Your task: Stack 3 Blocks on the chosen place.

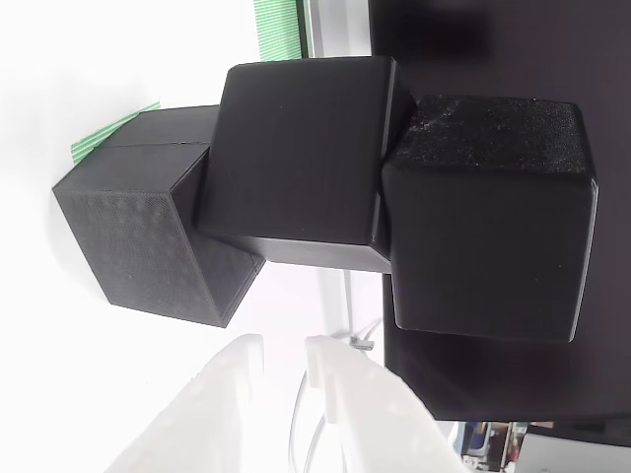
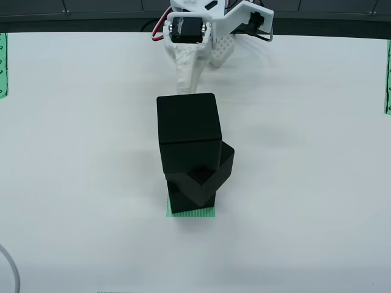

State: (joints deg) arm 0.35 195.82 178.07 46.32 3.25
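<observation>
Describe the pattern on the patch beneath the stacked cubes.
The patch has fine green-and-white stripes, seen best from above, peeking out under the bottom cube.

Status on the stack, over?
End effector clear of the blocks, holding nothing; open or shut unclear. Three blocks stacked on the green patch: bottom block, middle block twisted, top block. Nothing in the way.
</observation>
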